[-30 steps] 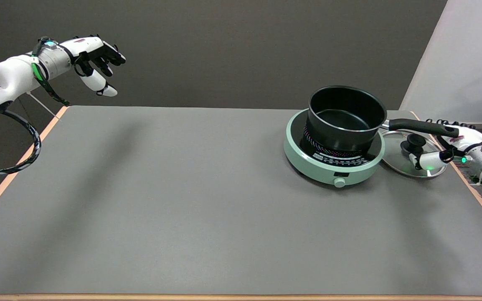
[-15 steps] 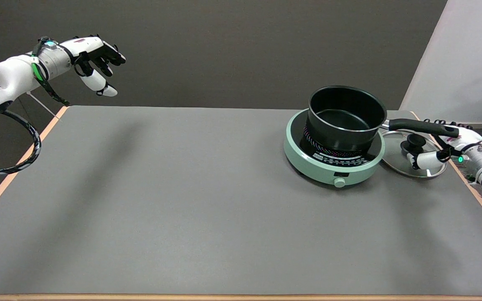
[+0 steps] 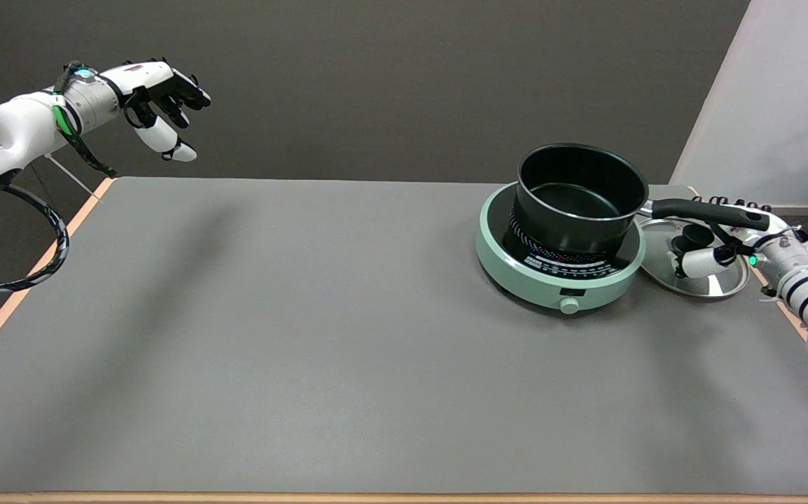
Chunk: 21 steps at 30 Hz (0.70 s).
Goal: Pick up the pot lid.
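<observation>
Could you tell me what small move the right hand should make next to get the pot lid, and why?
Probably close the fingers on the black knob: the right hand sits at it, apparently ungripped, and the pot lid lies flat beside the cooker.

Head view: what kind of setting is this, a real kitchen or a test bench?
Likely a lab bench staged as a cooktop: a bare grey table, a lone induction hob with a black pot, plain dark backdrop.
</observation>
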Available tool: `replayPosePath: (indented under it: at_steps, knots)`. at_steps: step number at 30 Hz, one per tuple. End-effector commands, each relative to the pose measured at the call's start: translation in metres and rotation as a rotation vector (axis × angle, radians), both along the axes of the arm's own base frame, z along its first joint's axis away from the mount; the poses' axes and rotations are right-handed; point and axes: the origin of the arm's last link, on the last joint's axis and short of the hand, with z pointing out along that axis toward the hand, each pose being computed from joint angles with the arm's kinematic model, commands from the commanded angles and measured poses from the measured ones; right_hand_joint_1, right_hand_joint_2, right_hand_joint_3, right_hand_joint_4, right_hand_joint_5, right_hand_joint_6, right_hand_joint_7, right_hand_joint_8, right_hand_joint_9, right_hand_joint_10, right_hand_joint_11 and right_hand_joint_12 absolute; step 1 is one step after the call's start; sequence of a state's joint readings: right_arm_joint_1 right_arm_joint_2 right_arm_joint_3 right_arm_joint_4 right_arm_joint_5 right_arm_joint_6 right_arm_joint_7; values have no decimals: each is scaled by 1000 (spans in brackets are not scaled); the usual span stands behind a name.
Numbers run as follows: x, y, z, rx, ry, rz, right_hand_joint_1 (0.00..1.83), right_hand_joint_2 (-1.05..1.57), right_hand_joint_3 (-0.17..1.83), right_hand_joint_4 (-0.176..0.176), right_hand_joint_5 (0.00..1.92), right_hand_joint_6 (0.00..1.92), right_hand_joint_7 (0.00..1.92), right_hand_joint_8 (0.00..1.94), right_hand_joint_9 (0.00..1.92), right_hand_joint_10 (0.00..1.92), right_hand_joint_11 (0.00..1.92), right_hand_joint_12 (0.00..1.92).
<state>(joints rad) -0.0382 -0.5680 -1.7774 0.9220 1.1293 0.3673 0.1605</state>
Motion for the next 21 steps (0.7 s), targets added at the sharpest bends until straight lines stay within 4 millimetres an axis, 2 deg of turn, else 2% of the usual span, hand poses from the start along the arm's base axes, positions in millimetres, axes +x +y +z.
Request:
replayPosePath:
  at_steps: [1, 5, 21]
  knots:
    - [-1, -10, -1, 12, 18, -10, 751, 567, 1002, 89, 399, 175, 381, 156, 408, 223, 287, 563]
    - [1, -7, 3, 1, 26, 1, 711, 614, 1043, 94, 425, 214, 413, 162, 410, 264, 281, 604]
    - [12, -2, 13, -13, 58, 18, 807, 687, 1026, 106, 516, 340, 532, 169, 502, 310, 314, 662]
